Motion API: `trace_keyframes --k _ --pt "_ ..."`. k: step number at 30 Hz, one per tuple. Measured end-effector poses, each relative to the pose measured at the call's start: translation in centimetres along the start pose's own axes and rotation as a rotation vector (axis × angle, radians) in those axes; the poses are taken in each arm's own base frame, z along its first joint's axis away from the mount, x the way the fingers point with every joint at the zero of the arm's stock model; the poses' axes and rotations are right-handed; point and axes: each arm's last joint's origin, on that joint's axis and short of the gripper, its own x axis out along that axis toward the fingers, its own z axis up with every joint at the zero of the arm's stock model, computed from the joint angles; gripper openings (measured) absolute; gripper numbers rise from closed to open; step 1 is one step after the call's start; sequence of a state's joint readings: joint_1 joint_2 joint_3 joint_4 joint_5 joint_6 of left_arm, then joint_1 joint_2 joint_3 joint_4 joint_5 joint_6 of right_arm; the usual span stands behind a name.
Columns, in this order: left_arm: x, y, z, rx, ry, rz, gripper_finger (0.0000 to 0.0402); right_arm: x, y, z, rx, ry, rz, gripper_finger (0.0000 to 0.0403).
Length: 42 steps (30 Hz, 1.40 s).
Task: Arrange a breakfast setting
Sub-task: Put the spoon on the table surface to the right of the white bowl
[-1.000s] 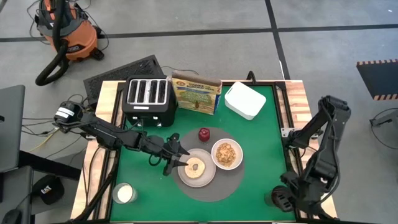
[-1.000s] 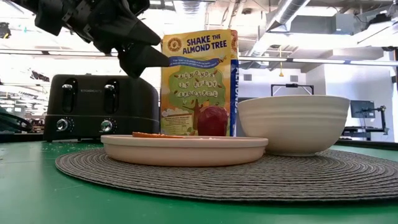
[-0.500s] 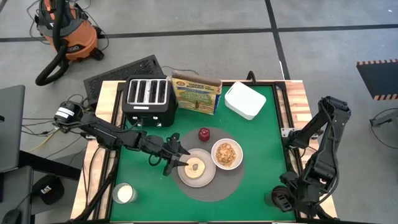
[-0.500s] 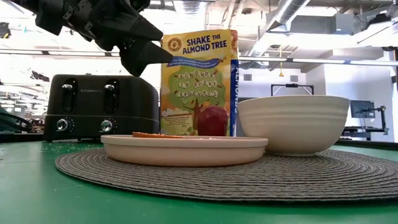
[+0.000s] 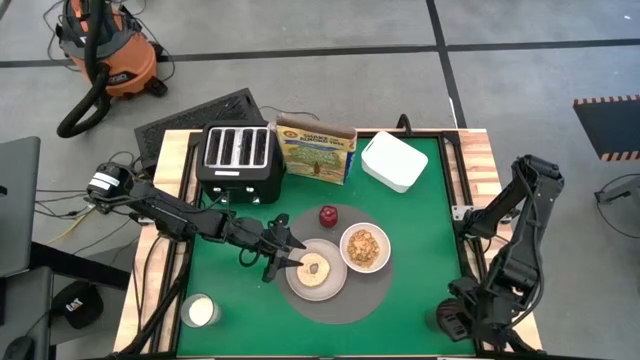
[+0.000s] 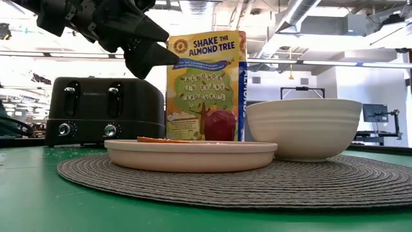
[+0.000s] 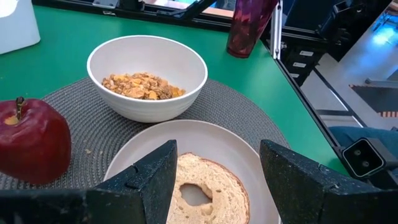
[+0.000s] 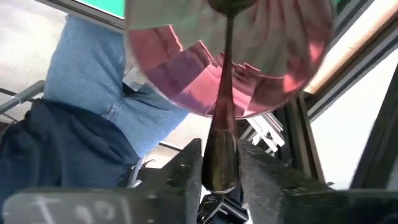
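Observation:
A round toasted bread piece (image 5: pixel 315 268) lies on the pale plate (image 5: pixel 335 283) on a grey round mat. Beside it stand the white bowl (image 5: pixel 365 248) of brown cereal (image 7: pixel 142 85) and the dark-red fruit (image 5: pixel 328 215). My left gripper (image 7: pixel 217 180) hovers open above the plate's left side, one finger on either side of the bread (image 7: pixel 202 190), clear of it in the low view (image 6: pixel 149 59). At the table's near right corner my right gripper (image 5: pixel 452 318) is shut on the metal spoon (image 8: pixel 225 93), which stands in a pink translucent cup (image 8: pixel 180 74). My right gripper pinches the spoon's handle at its free end (image 8: pixel 220 146) between its two fingers. The fingers slant down from above and lie along the handle. The spoon stands in the pink cup with its other end down inside.
A black toaster (image 5: pixel 238 158), a cereal box (image 5: pixel 316 150) and a white square container (image 5: pixel 394 160) line the far edge. A glass of milk (image 5: pixel 200 310) stands at the near left. A person in jeans (image 8: pixel 93 87) is beyond the table's near right corner.

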<state>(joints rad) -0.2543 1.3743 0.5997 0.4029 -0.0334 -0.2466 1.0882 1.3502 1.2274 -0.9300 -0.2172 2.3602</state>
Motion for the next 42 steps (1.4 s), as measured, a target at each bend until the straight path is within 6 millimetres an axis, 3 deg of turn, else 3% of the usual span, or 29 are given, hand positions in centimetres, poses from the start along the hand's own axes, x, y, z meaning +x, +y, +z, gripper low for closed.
trace_keyframes --k 12,26,33,42 --pt "0.0 0.0 0.1 0.000 -0.011 -0.003 0.0214 0.0 -0.1 0.1 -0.004 -0.010 -0.017 0.0060" --pt "0.0 0.0 0.1 0.015 -0.009 -0.003 0.0214 -0.4 0.7 1.5 -0.016 -0.040 -0.027 0.0053" --pt "0.0 0.0 0.1 0.015 -0.007 -0.002 0.0214 -0.8 1.0 2.3 -0.032 -0.027 -0.051 0.0027" --pt "0.0 0.0 0.1 0.018 -0.007 -0.002 0.0214 -2.5 0.6 2.6 -0.011 0.004 -0.013 0.0036"
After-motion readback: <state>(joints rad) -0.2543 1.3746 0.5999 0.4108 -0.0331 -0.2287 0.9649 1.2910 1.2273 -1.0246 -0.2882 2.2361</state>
